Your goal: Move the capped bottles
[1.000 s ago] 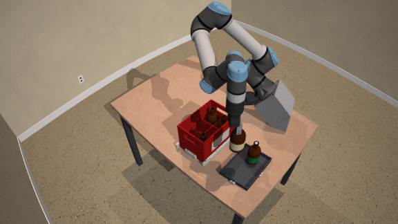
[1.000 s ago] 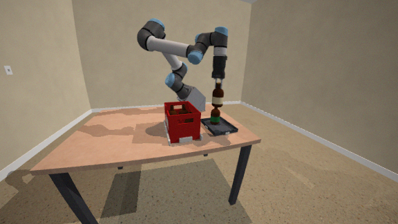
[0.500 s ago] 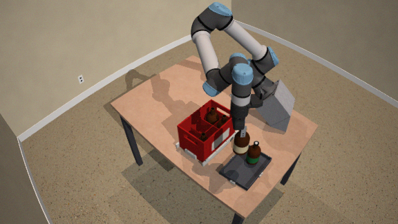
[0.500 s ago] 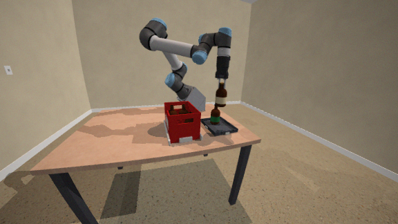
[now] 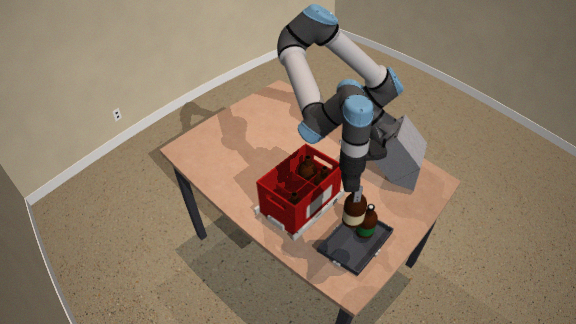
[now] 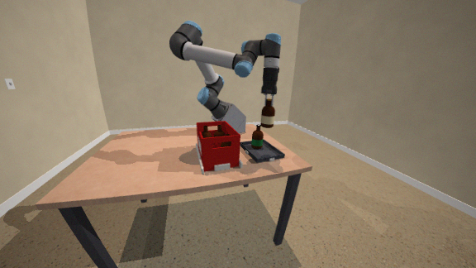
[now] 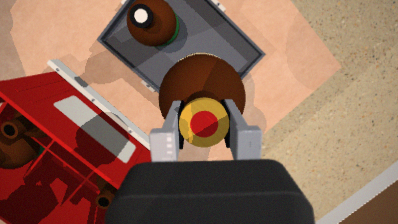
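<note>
My gripper (image 7: 203,114) is shut on the neck of a brown capped bottle with a cream label (image 5: 354,212), upright and held in the air above the dark tray (image 5: 355,245). Its yellow and red cap (image 7: 202,122) shows between the fingers in the wrist view. It hangs well above the tray in the exterior view (image 6: 268,114). A second capped bottle with a green label (image 5: 368,222) stands upright on the tray; it also shows in the wrist view (image 7: 150,21). The red crate (image 5: 298,186) holds brown open bottles (image 5: 306,167).
The crate stands on a light base plate (image 5: 292,226) left of the tray. The arm's grey mount (image 5: 402,152) is behind the tray. The table's front edge is close to the tray (image 6: 264,151).
</note>
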`<action>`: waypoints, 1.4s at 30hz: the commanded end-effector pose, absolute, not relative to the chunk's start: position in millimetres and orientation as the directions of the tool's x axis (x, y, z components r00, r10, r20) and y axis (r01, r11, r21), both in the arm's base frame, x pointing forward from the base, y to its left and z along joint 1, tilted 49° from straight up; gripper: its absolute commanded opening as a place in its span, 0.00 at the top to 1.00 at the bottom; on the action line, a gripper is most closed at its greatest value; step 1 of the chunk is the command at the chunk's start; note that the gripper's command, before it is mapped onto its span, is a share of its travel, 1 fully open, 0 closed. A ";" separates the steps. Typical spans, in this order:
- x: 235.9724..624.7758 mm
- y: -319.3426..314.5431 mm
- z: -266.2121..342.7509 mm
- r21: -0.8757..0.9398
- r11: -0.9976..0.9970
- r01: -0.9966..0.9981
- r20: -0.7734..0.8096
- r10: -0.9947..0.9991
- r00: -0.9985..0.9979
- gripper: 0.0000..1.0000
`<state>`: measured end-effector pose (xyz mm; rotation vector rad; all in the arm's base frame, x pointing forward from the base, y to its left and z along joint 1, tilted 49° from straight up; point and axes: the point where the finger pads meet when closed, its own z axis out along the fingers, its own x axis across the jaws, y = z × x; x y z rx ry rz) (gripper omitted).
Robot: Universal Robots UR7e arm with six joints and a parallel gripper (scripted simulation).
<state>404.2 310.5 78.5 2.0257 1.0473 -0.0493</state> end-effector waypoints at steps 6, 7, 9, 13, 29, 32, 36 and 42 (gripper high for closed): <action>404.3 314.0 75.8 0.657 -0.304 0.690 -0.379 0.658 0.651 1.00; 404.4 314.4 75.4 0.657 -0.304 0.690 -0.379 0.658 0.651 1.00; 404.4 315.2 74.6 0.657 -0.304 0.690 -0.379 0.658 0.651 1.00; 404.5 316.7 73.0 0.657 -0.304 0.690 -0.379 0.658 0.651 1.00; 411.3 302.8 57.3 0.657 -0.304 0.690 -0.379 0.658 0.651 1.00; 413.2 299.0 53.1 0.657 -0.304 0.690 -0.379 0.658 0.651 1.00; 412.7 299.6 54.0 0.657 -0.304 0.689 -0.379 0.657 0.651 1.00; 416.6 291.4 46.1 0.657 -0.304 0.690 -0.379 0.658 0.651 1.00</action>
